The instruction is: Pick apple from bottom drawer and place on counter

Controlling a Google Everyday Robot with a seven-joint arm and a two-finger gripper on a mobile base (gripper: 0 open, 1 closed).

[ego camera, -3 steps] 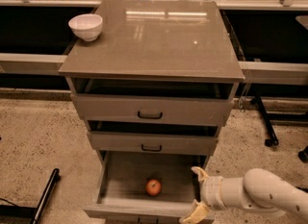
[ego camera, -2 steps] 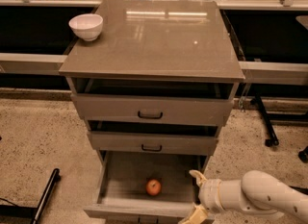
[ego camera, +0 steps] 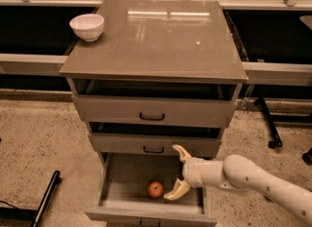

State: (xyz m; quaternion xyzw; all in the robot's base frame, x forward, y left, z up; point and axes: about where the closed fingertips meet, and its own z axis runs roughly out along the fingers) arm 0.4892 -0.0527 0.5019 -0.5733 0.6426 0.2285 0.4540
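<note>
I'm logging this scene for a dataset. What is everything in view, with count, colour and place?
apple: one, red-orange, in the open bottom drawer, not held
bottom drawer: one, grey-brown, pulled out, lowest in the cabinet
upper drawers: two, grey-brown with dark handles, above it
counter: one, glossy grey-brown, cabinet top
bowl: one, white, counter's far left corner
floor: speckled beige, around the cabinet
gripper: one, cream, fingers open, above the bottom drawer just right of the apple
arm: one, white, entering from lower right
</note>
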